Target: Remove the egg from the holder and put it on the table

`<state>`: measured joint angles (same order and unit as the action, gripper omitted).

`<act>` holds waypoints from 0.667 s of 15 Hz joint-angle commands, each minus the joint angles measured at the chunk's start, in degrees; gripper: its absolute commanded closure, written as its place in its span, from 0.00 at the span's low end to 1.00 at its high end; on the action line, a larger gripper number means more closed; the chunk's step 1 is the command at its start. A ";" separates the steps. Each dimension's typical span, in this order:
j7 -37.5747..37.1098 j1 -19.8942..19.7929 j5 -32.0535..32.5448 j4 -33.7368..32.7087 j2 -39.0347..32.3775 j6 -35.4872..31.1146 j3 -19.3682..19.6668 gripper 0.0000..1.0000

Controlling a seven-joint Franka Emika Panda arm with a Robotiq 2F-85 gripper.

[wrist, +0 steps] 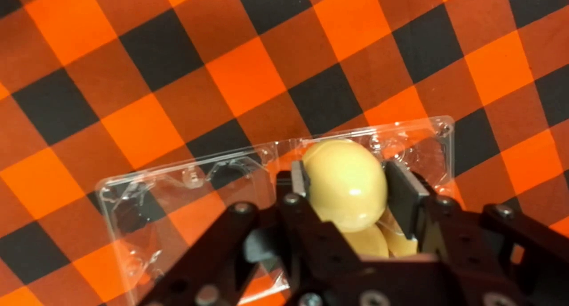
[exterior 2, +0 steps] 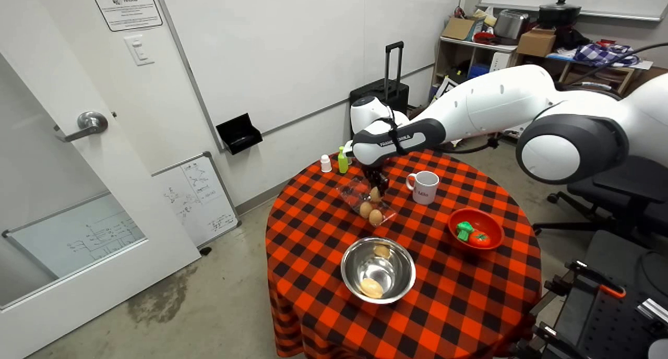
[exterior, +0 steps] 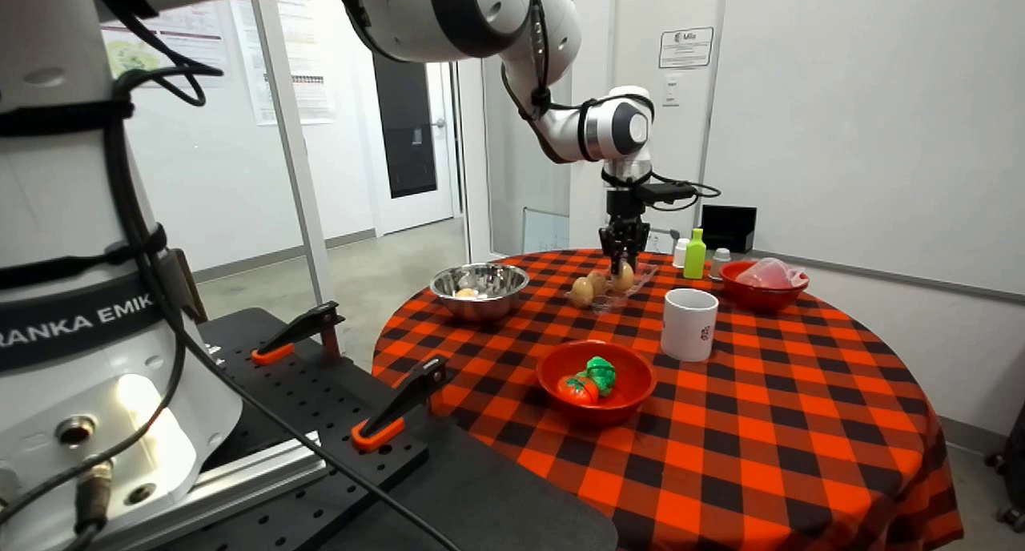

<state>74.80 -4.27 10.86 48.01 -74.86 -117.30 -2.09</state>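
Observation:
The pale tan egg [wrist: 346, 186] is between the two finger pads of my gripper [wrist: 351, 175] in the wrist view; both pads appear to touch its sides. The egg shows at the fingertips in both exterior views [exterior: 624, 278] [exterior 2: 375, 194]. The holder seen here is an open clear plastic carton [wrist: 191, 168], lying flat under the gripper; it also shows in an exterior view [exterior 2: 350, 192]. Two more eggs [exterior 2: 366, 209] sit in the carton beside the held one. The held egg is lifted. The table [exterior: 769, 439] has a red-and-black checked cloth.
A white mug [exterior: 689, 324] stands near the carton. A steel bowl [exterior 2: 378, 270] holds two pale egg-like pieces. A red bowl [exterior: 596, 407] holds green and red toys. A green bottle [exterior: 694, 255], small white shakers and another red bowl [exterior: 761, 293] stand at the far side.

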 commanded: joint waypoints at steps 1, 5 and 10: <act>-2.07 -0.52 -0.83 3.95 3.45 -0.96 -0.37 0.78; -6.91 -1.02 -0.39 9.75 7.54 -2.04 0.75 0.78; -13.20 -1.30 -0.06 22.44 15.40 -2.67 1.74 0.78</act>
<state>65.37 -5.82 10.88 59.15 -66.69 -118.19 -0.98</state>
